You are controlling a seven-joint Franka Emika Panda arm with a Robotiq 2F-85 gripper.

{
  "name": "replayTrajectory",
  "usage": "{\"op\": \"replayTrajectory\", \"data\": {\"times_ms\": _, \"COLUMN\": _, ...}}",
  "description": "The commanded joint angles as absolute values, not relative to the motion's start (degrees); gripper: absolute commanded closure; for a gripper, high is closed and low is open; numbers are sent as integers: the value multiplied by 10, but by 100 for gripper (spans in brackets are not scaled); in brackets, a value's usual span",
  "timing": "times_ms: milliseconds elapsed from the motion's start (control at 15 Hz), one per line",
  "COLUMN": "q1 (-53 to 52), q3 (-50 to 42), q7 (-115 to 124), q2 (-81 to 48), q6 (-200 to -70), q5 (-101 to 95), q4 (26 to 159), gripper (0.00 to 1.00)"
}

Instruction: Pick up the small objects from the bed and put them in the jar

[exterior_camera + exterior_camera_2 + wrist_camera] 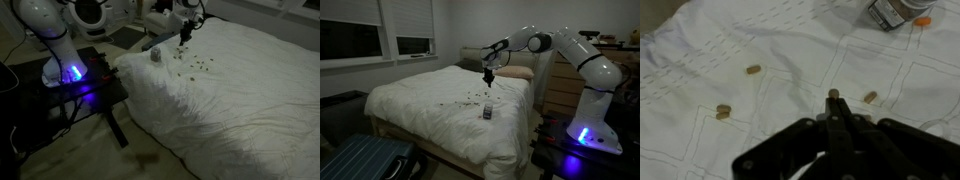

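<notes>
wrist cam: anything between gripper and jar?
Wrist view: small tan pills on the white bed cover between the gripper and the jar.

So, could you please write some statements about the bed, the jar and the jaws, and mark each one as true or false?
1. The jar is on the bed. True.
2. The jaws stand wide open. False: they are shut.
3. Small objects lie scattered on the bed. True.
4. The bed is dark blue. False: it is white.
</notes>
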State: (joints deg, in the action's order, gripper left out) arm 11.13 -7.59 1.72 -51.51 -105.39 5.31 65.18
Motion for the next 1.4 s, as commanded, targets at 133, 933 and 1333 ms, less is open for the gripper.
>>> {"op": "replayTrajectory", "data": {"times_ms": 133, "q1": 82, "q3": -65, "q7": -21, "q2": -446, "q6": -1059, "q5": -7, "q4": 765, "gripper": 99}}
{"op": "replayTrajectory", "data": {"times_ms": 933, "q1": 32, "q3": -40, "q7": -54, "q2": -336, "q6": -1077, "q5": -83, "q4": 944, "gripper": 99}}
{"op": "replayTrajectory", "data": {"times_ms": 1333, "q1": 38, "q3": -20, "q7": -91, "q2": -307, "q6": -1090, "q5": -72, "q4": 982, "gripper": 99}}
